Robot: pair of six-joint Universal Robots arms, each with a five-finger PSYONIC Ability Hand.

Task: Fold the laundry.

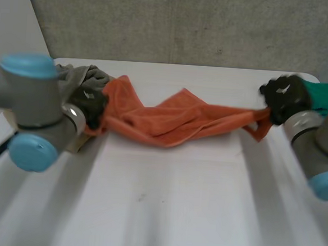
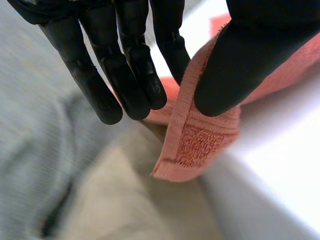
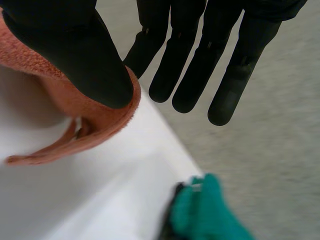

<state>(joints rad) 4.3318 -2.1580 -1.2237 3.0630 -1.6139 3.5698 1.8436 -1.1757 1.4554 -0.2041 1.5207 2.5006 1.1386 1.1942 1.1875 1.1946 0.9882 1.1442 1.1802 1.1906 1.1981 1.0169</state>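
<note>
Towelling this soft, light and limp sags mid-span, so you hold the orange towel, stretched across the far table, by hemmed corners: left hand pinching one, right hand the other.

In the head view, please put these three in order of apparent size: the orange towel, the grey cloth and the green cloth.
1. orange towel: clearly the largest, stretched across the table.
2. grey cloth and green cloth: they look about alike. Each is partly hidden, so I do not rank one above the other.
</note>
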